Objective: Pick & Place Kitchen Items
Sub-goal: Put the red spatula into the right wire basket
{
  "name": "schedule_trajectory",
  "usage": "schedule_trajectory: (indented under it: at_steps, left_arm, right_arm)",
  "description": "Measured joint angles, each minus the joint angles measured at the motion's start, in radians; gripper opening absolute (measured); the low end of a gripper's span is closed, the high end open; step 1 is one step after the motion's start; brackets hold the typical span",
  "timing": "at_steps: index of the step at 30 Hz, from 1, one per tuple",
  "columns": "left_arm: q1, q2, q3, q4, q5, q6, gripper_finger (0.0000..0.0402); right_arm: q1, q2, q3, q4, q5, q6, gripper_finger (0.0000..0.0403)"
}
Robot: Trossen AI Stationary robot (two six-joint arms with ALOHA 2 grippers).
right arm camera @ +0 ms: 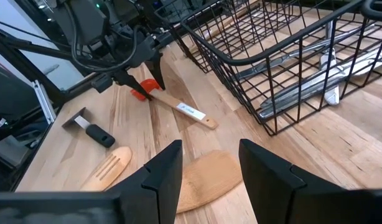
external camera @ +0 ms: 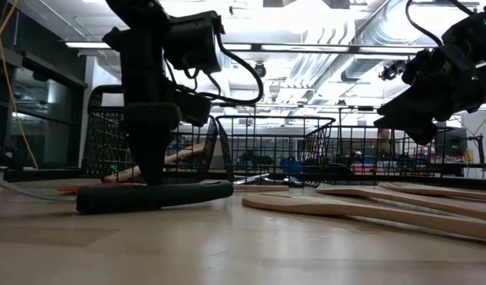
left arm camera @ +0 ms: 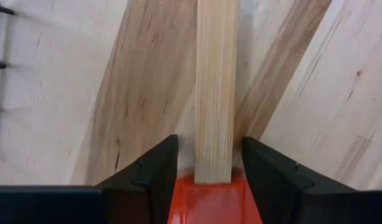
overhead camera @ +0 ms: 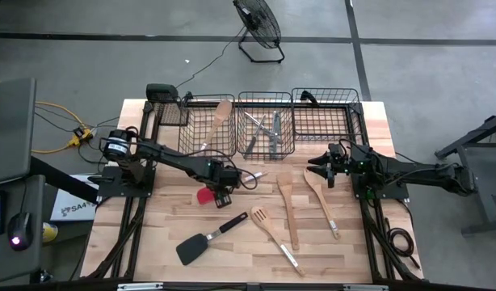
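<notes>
Red-headed spatula: flat on the table in front of the left basket, red head toward the table's left, pale wooden handle running toward the middle; target of the step in hand.
Table: pale wood, carrying three black wire baskets along the far edge and the loose utensils in front of them.
Baskets: left basket already holding one wooden spoon; middle basket holding silver cutlery; right basket seemingly bare.
Left gripper: down at table level, fingers spread on either side of the wooden handle right where it meets the red head; not yet clamped.
Right gripper: hovering above the table near the right basket's front, fingers apart, holding nothing; waiting.
Remaining items: black turner near the front left; slotted wooden turner, plus two more wooden utensils, toward the right.
Progress (judgement): early to middle, with several pieces still on the table.
Doing the step well (judgement): keep the handle centred between the fingers, close squarely across its narrow width, confirm firm contact before lifting; lift straight up so the heavier red head does not swing; clear the basket rim before moving over.
Risk (judgement): smooth wood slipping or pivoting in a grip this close to one end.
</notes>
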Motion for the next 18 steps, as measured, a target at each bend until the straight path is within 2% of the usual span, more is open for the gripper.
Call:
schedule_trajectory:
  at_steps: [11,18]
  left_arm:
    - [-0.009,0.002,-0.001,0.001,-0.007,-0.007,0.0079]
    - [-0.009,0.002,-0.001,0.000,-0.006,-0.007,0.0071]
  right_arm:
    - [0.000,0.000,0.000,0.000,0.000,0.000,0.0151]
    - [0.000,0.000,0.000,0.000,0.000,0.000,0.0151]
